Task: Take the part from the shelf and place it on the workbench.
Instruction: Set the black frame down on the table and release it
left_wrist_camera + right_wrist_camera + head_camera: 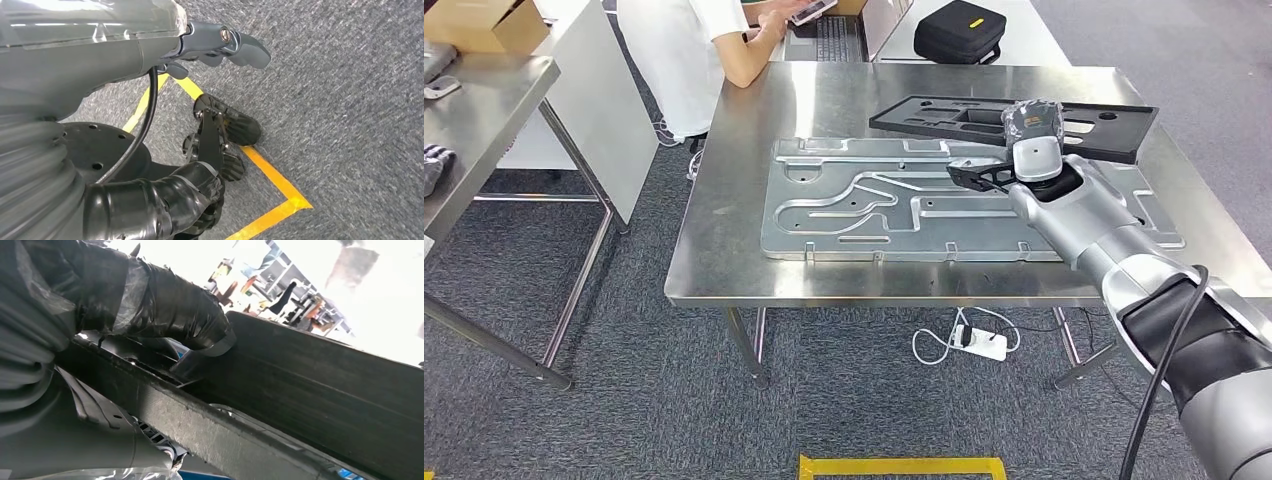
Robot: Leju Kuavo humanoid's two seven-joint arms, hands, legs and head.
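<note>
On workbench (pixel 724 250) | right hand (pixel 1031 130) grips black part (pixel 924 112) at near edge | part flat

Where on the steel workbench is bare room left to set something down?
The workbench is bare along its far-left stretch, between the person's arm and the silver plate, and in a narrow strip along the near edge. The right half is crowded: the black part, held by the right hand, overlaps the plate there.
</note>
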